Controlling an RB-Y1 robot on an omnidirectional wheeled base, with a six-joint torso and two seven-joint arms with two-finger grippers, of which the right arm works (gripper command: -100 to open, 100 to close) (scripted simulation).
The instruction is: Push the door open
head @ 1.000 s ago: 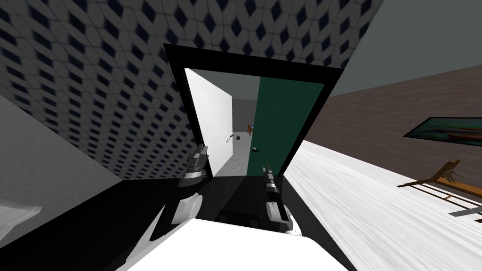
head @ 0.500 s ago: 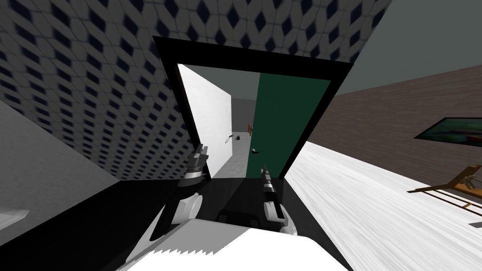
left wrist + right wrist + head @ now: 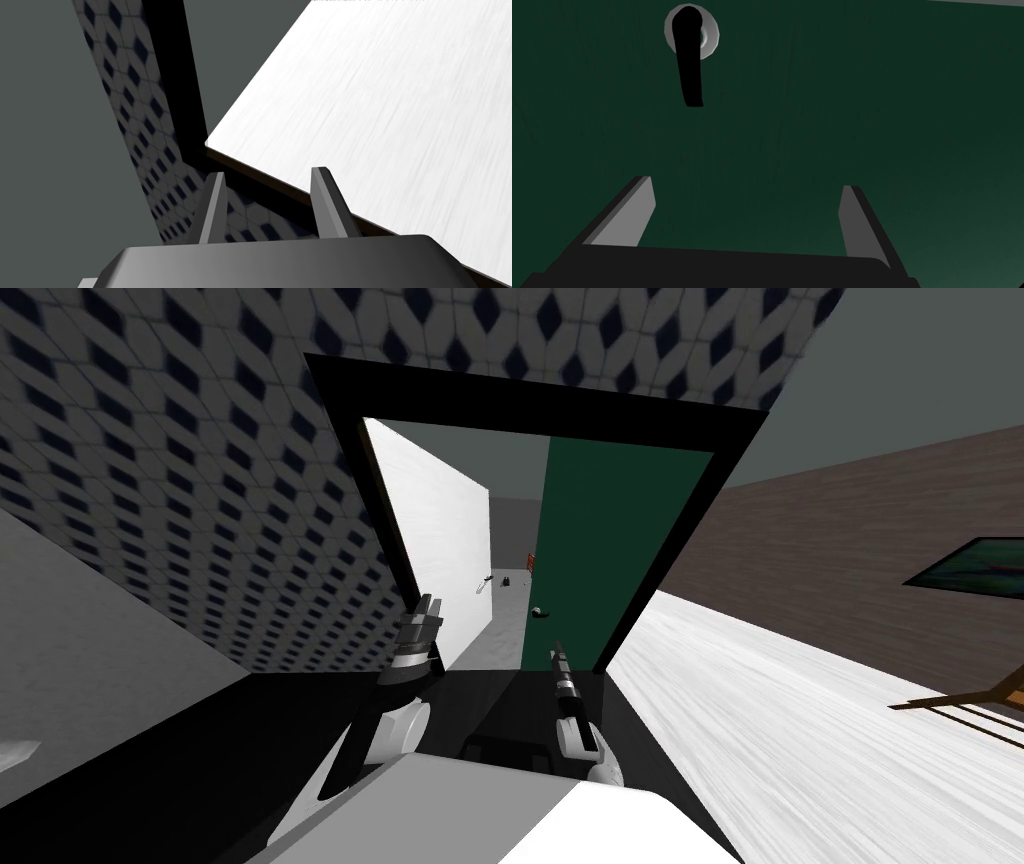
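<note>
A dark green door (image 3: 600, 548) stands partly swung inward within a black door frame (image 3: 530, 398), leaving a gap on its left side. Its black lever handle (image 3: 691, 60) sits on a grey round plate, a little beyond my right gripper (image 3: 744, 192). That gripper is open and faces the green door panel (image 3: 822, 115) closely; in the head view my right gripper (image 3: 556, 650) points at the door's lower part below the handle (image 3: 540, 612). My left gripper (image 3: 430, 606) is open beside the frame's left post, and the left gripper (image 3: 267, 177) holds nothing.
A patterned wall (image 3: 200, 488) flanks the frame on the left. Through the gap an open white door (image 3: 450, 548) and a grey floor (image 3: 505, 628) run back toward small distant objects. A pale plank floor (image 3: 800, 728) spreads on the right, with a wooden chair (image 3: 985, 698) at the edge.
I have moved closer to the doorway, which looms larger. The green door stands as before, and my right gripper reaches nearer its panel.
</note>
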